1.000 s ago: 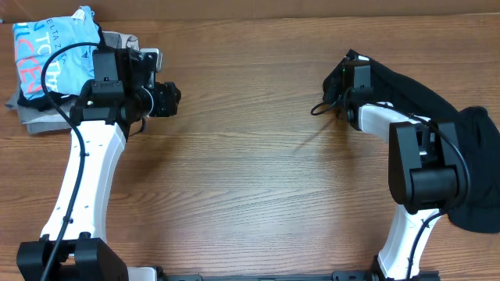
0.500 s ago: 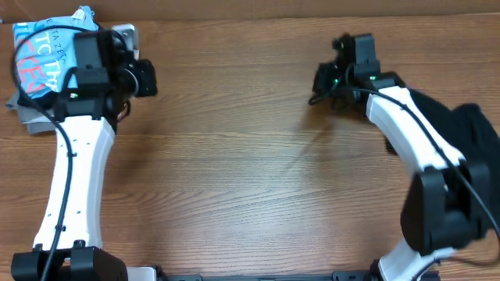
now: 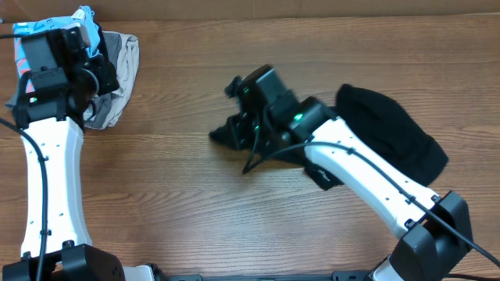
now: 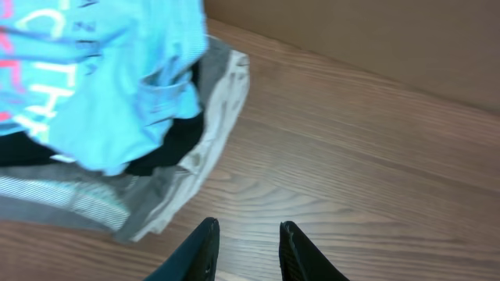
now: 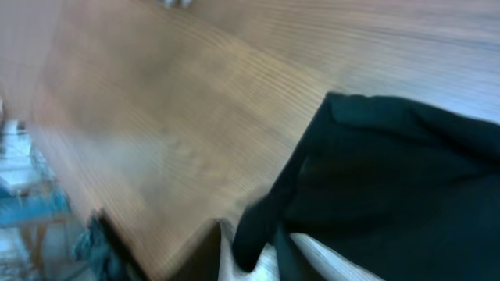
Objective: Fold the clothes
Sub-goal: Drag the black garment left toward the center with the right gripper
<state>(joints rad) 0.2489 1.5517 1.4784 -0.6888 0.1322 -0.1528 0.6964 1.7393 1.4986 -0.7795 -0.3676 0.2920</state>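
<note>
On the right half of the wooden table (image 3: 156, 195), the black garment (image 3: 391, 136) is a rumpled heap, w/ one end strung out under the right arm toward table ctr. No fold made yet as far as I can see: not laid flat, no neat edges. So basically the whole job is left, i.e. spread it, then fold.

The right gripper (image 5: 248, 248) sits at that strung-out end. Wrist view shows a black fabric edge btwn its fingers, but it's blurred, so can't tell if clamped or let go.

The left gripper (image 4: 248, 246) is at top-left, well apart from the garment, fingers parted w/ nothing in them. It hangs over bare wood just beside the other pile: light blue shirt (image 4: 94, 70) on a grey garment (image 4: 168, 195).
</note>
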